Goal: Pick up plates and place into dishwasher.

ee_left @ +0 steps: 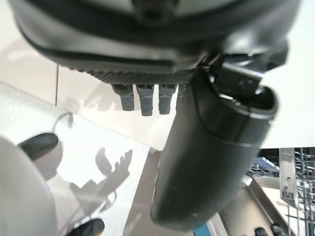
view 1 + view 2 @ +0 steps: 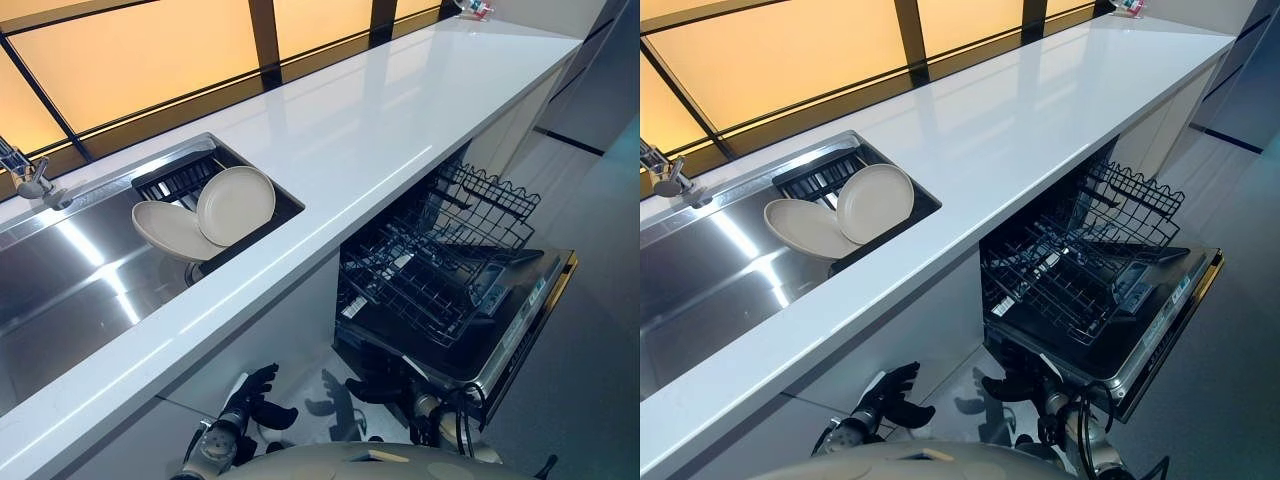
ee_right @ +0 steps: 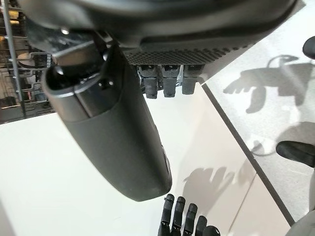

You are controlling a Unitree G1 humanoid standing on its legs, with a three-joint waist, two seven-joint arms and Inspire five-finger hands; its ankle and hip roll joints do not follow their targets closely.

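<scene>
Two cream plates lie in the sink on a black rack: a round one (image 2: 236, 204) leans over a second plate (image 2: 168, 230) to its left. The dishwasher (image 2: 520, 330) stands open under the counter to the right, its door dropped and its wire racks (image 2: 440, 265) pulled out and bare. My left hand (image 2: 250, 395) hangs low in front of the white cabinet, well below the plates, open and holding nothing; its straight fingers (image 3: 179, 219) also appear in the right wrist view. My right hand (image 2: 1010, 385) hangs open beside the dishwasher door's lower edge.
A long white counter (image 2: 380, 130) runs from the steel sink (image 2: 70, 280) to the far right. A faucet (image 2: 25, 175) stands at the sink's back left. Small items (image 2: 475, 8) sit at the counter's far end. Tiled floor lies below.
</scene>
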